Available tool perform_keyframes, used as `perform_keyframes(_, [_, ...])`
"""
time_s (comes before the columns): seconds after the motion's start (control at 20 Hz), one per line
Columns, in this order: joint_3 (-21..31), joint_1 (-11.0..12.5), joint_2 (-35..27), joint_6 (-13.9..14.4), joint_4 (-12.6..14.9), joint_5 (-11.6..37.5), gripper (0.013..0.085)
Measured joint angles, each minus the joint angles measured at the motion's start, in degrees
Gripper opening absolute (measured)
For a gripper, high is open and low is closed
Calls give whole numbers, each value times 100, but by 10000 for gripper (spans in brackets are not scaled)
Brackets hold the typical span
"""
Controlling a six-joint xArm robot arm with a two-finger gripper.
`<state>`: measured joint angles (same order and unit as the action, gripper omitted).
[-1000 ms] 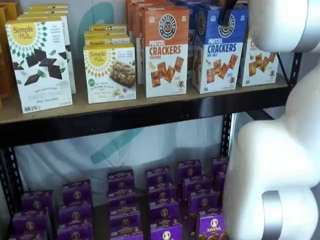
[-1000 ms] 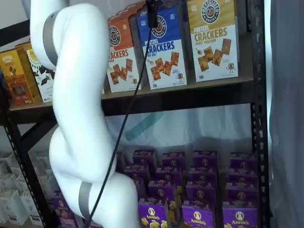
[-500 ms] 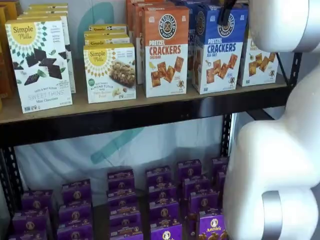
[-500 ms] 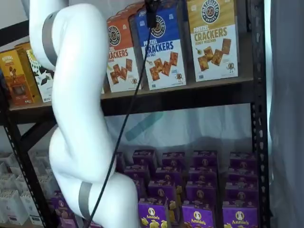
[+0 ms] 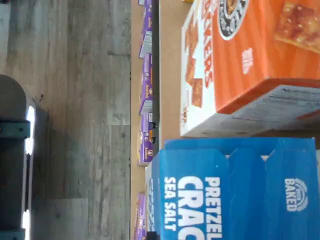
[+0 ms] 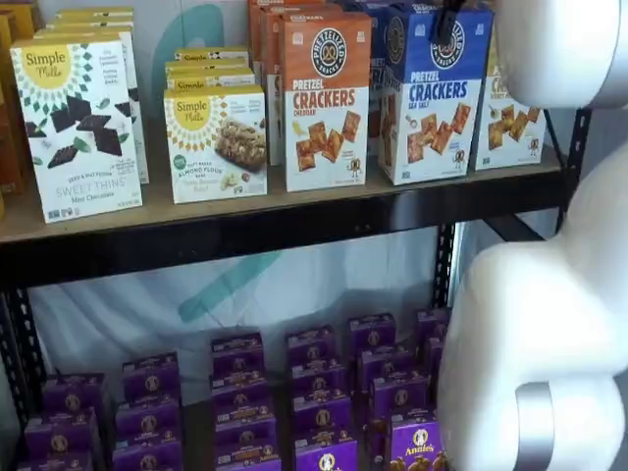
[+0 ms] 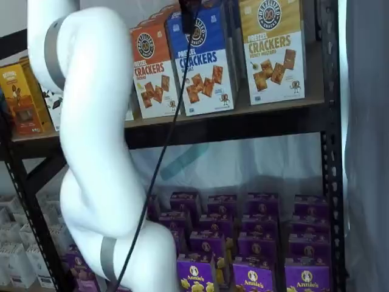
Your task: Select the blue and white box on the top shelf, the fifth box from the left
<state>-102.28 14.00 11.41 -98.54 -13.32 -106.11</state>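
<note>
the blue and white box (image 6: 432, 98) stands on the top shelf (image 6: 285, 231) between an orange cheddar carton (image 6: 326, 98) and a yellow-topped carton (image 7: 272, 48). the gripper (image 6: 449, 22) comes down at its upper edge in both shelf views, black fingers pinching the box's top.

On the top shelf (image 6: 294, 221), in a row along the front edge: Simple Mills Sweet Thins carton (image 6: 78, 128) at far left, almond flour bars carton (image 6: 216, 142) just right of it, then Cheddar carton (image 6: 326, 103), then the blue and white box (image 6: 432, 108), then honey mustard carton (image 7: 272, 52) at far right. More cartons stacked behind each front one. Black finger (image 6: 449, 22) against the upper front of the blue and white box. Below, rows of Annie's boxes (image 7: 252, 243) on the lower level. White arm (image 7: 97, 152) in front of the shelving.
</note>
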Motion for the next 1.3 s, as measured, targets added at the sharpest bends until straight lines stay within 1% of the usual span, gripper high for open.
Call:
perform_keyframes(0.25, [224,-20,298,31,14,-94,650])
perform_keyframes(0.7, [896,-32,991,80,-36,-321,650])
perform_keyframes(0.85, [1170,30,1213,36,-88,-351,650])
perform_keyframes(1.05, [1475,184,1464,-82,-174,-406,650])
perform_keyframes(1.3, [1849,279,1773,-182,-199,-342,650])
